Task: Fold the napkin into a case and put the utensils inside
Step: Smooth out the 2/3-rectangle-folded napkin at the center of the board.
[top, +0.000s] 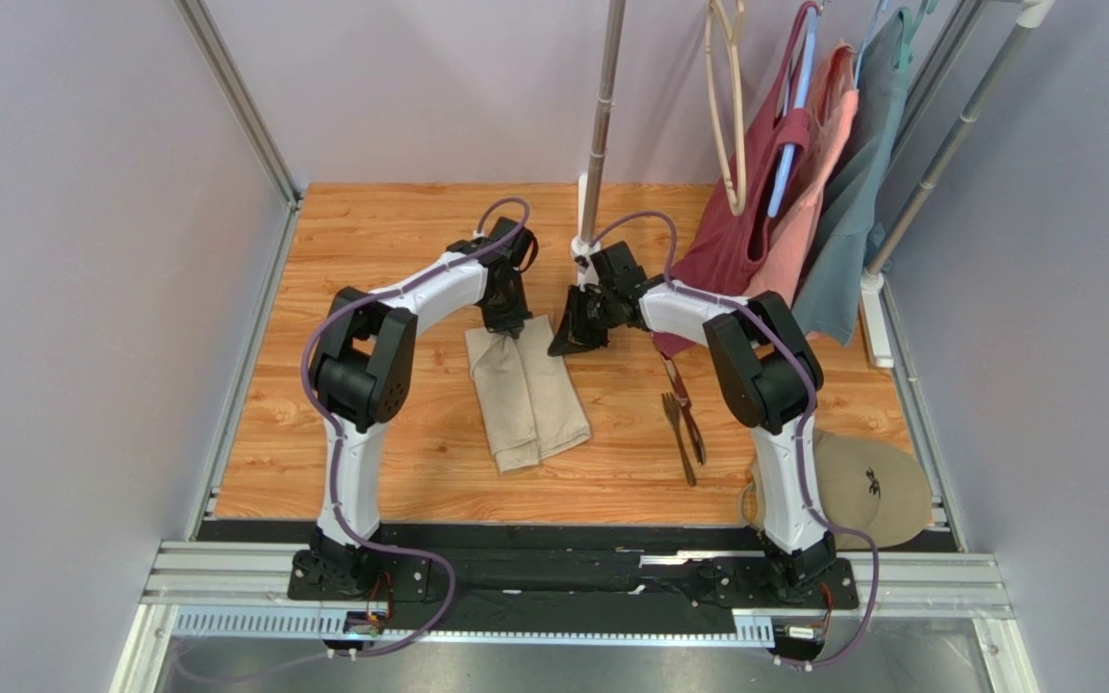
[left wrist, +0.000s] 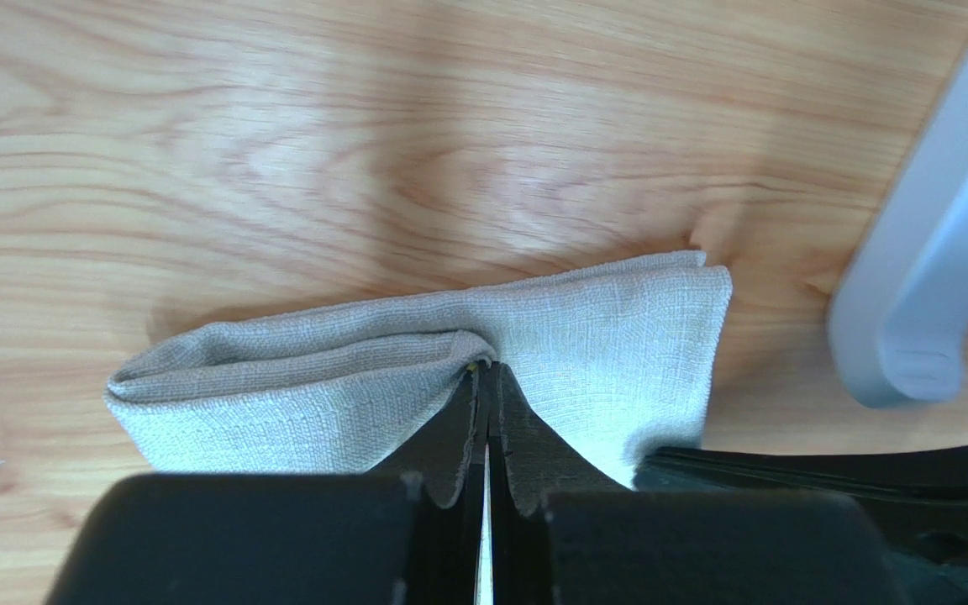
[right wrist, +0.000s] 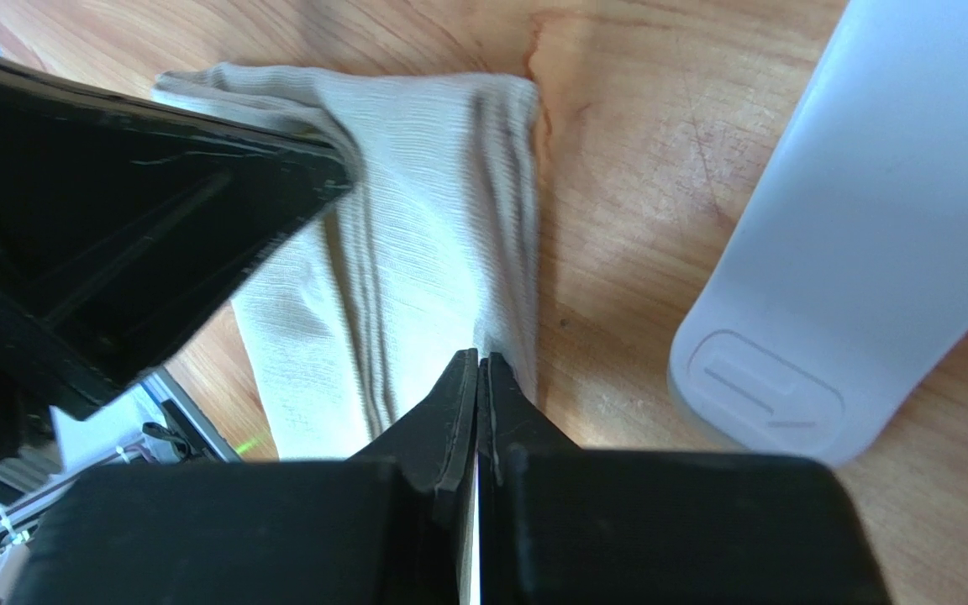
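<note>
napkin: your beige cloth (top: 524,393) lies folded into a long strip on the wooden table (top: 372,433), between the two arms, with its far end at both grippers.
left gripper: you have it (left wrist: 487,376) with the jaws pressed together, pinching a raised fold of the napkin at its far end.
right gripper: yours (right wrist: 479,368) is also pressed together, nipping the napkin's edge, just beside the white rack foot (right wrist: 830,277).
utensils: you'll see the dark cutlery (top: 683,416) flat on the table right of the napkin and apart from it, by the right arm.
other things: a round tan disc (top: 879,484) sits at the near right corner; garments (top: 785,202) hang at the far right.
</note>
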Action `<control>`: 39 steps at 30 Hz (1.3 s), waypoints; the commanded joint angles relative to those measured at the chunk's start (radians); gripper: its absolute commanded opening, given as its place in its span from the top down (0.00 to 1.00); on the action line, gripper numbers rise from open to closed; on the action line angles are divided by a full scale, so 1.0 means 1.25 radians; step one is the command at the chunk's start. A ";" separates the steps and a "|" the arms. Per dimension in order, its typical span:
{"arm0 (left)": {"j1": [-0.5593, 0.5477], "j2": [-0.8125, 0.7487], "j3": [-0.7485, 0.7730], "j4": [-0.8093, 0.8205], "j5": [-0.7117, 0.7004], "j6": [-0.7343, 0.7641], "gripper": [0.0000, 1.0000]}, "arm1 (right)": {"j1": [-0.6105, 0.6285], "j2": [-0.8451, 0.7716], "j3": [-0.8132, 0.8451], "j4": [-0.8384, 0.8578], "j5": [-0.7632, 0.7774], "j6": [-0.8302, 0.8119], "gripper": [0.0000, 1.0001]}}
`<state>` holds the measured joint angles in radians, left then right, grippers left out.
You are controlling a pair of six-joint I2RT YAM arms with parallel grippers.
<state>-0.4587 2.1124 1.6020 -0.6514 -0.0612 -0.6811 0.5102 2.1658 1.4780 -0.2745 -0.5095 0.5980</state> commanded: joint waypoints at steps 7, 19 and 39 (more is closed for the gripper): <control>0.001 -0.021 0.041 -0.095 -0.144 0.031 1.00 | 0.007 0.030 -0.004 0.029 0.001 0.016 1.00; 0.001 -0.047 0.038 -0.061 -0.117 0.047 0.99 | 0.015 0.041 0.010 0.026 -0.007 0.008 1.00; -0.005 -0.284 -0.193 0.009 0.021 0.029 0.87 | 0.046 -0.037 0.035 -0.041 0.012 -0.055 1.00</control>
<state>-0.4587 1.8427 1.3842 -0.6670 -0.0521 -0.6491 0.5457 2.1841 1.4952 -0.2710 -0.5148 0.5755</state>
